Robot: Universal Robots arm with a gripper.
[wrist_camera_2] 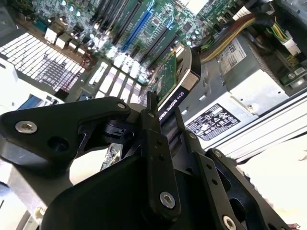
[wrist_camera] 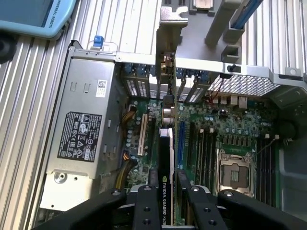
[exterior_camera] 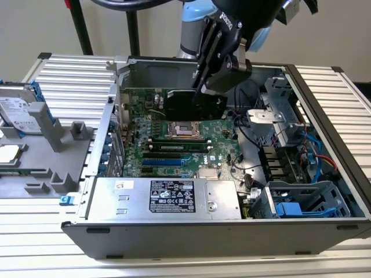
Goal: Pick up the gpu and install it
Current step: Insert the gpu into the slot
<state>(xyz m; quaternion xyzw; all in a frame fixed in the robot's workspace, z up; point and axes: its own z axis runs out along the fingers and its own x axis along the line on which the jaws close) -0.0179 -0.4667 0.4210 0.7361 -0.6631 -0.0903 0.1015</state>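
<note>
Above motherboard (exterior_camera: 174, 145), pincer (wrist_camera: 165, 191) clamped tight on gpu (wrist_camera: 165, 167), card held edge-down.

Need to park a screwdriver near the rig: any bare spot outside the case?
Ribbed table is bare on the exterior view's right of the computer case, and along the front edge. The exterior view's left is crowded: gray fixture, hard drive. Gripper holds the gpu over the motherboard.

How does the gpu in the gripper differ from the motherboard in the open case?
The gpu is a slim card held on edge in the gripper, above the boards; the motherboard is a large board lying flat in the computer case. The gpu carries a black cooler shroud; the motherboard shows a bare square CPU socket and long slots. Both are green circuit boards.
</note>
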